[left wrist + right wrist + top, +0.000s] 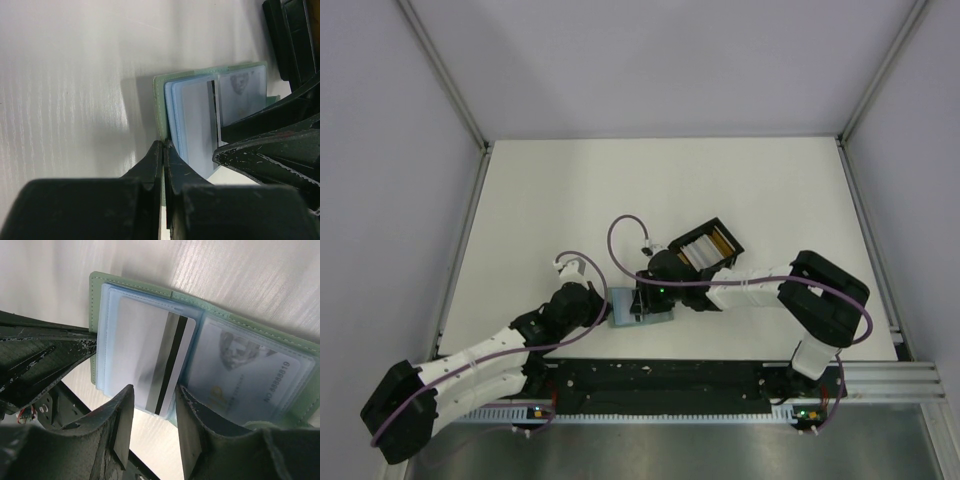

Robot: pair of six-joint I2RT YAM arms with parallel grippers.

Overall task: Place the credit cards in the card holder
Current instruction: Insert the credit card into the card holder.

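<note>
The sage-green card holder (95, 292) lies open on the white table, pale blue slotted inside up. A pale grey-white credit card (150, 352) with a dark stripe rests on its left page, the striped end sticking out of the sleeve. Another card (245, 375), printed with a portrait and a number, sits in the right pocket. My right gripper (152, 402) hangs open just over the striped card's near end, one fingertip on each side. My left gripper (164, 146) is shut on the card holder's (161, 107) green edge. From above, both grippers (606, 306) (646, 303) meet at the card holder (622, 310).
A black open box (710, 246) with compartments holding more cards stands tilted just behind the right gripper. Purple cables loop over both arms. The table's near edge and the arm bases' rail (670, 385) lie close in front of the card holder.
</note>
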